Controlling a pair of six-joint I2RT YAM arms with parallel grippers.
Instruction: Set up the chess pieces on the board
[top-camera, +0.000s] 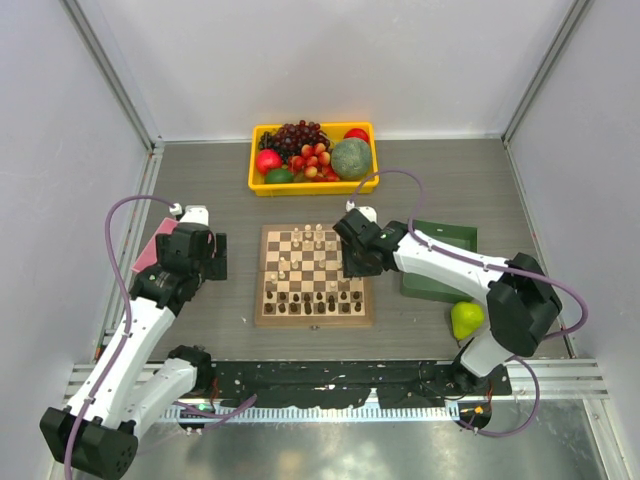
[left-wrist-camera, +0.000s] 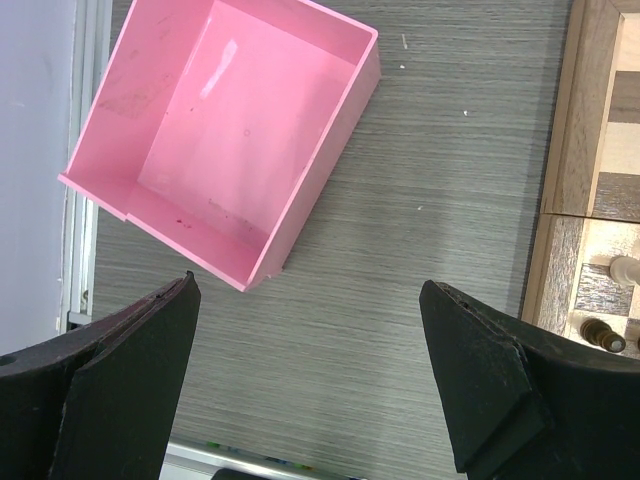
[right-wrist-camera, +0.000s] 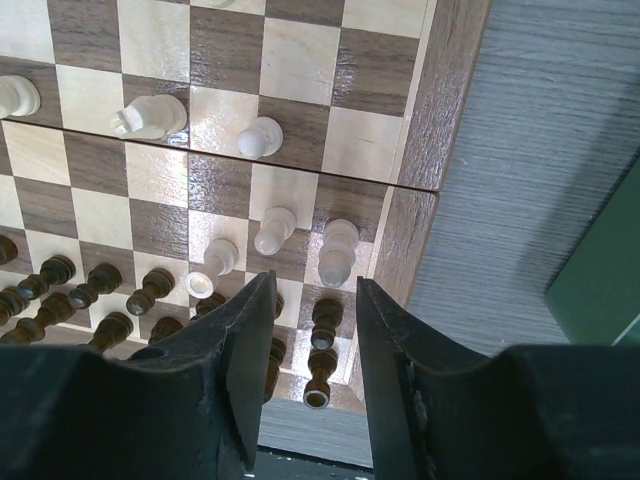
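Grey tabletop (top-camera: 200, 195): board (top-camera: 315, 320), fruit (top-camera: 312, 155) in yellow crate (top-camera: 310, 187)

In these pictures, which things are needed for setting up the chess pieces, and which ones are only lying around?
Needed for the job:
board
cream chess pieces
dark chess pieces

Only lying around:
pink tray
green tray
yellow crate with fruit
pear

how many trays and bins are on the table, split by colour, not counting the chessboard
pink tray: 1
green tray: 1
yellow bin: 1
total: 3
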